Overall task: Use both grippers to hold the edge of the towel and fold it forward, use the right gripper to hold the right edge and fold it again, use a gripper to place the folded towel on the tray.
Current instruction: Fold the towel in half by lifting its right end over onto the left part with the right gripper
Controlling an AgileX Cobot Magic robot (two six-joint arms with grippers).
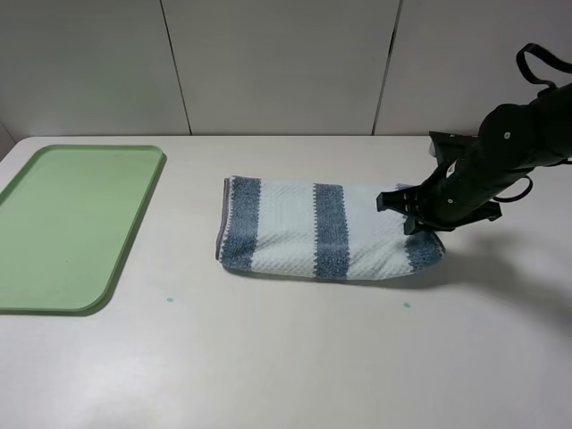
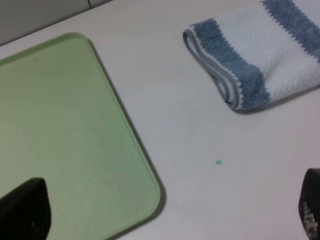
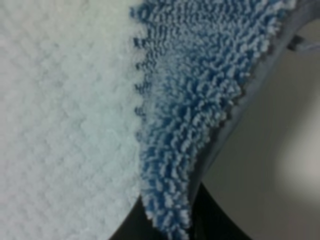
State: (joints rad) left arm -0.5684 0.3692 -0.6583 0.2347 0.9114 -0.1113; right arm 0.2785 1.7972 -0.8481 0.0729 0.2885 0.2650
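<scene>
Right end effector (image 1: 413,214): jaws closed on the edge of the towel (image 3: 240,100), with blue pile and grey hem pinched right at the fingertip (image 3: 200,225).

The towel (image 1: 304,228) runs away from the grip as a long, once-folded strip, flat on the table (image 1: 286,357). Its far end points toward the tray.

Step in hand, as we judge it: the second fold, gripped end carried over onto the far end. To do it well:
- lift only enough to clear the lower layers
- sweep across in a low arc
- keep the hem square to the stripes
- lay end on end before letting go

Thick cloth may spring back or drag the whole strip along.

Beyond the towel's far end we note a small teal dot (image 1: 170,299) on the table, then the tray (image 1: 63,223), well apart from the grip.

Left end effector (image 2: 167,210) hangs over a rounded corner of the tray on the towel side, jaws wide, holding nothing.

Writing: none legible on arm, towel or tray in any view.
</scene>
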